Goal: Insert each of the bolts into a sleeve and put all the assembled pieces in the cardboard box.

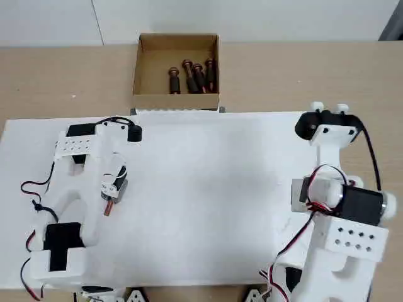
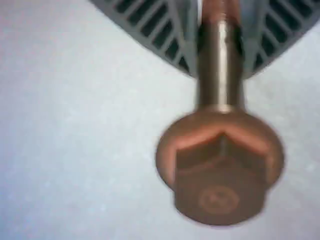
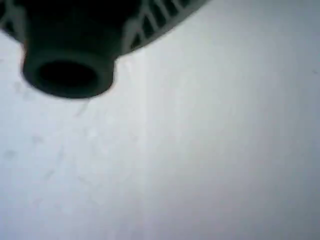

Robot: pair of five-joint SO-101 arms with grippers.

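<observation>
My left gripper (image 1: pixel 113 187) hangs over the left part of the white mat, shut on a copper bolt (image 1: pixel 108 207). In the left wrist view the bolt (image 2: pixel 220 165) has its shank clamped between the grey ribbed fingers (image 2: pixel 150 20), with the hex flange head pointing away from the gripper (image 2: pixel 220 30). My right gripper (image 1: pixel 301 192) is at the mat's right side, shut on a dark sleeve (image 3: pixel 67 72) whose open end sticks out past the gripper (image 3: pixel 75 20). The cardboard box (image 1: pixel 146 69) stands beyond the mat's far edge and holds several assembled pieces (image 1: pixel 192 75).
A white mat (image 1: pixel 208 189) covers the wooden table between the two arms. The arms' white bases stand at the near left (image 1: pixel 60 251) and near right (image 1: pixel 346 251). Loose red and black wires (image 1: pixel 31 195) hang by the left arm.
</observation>
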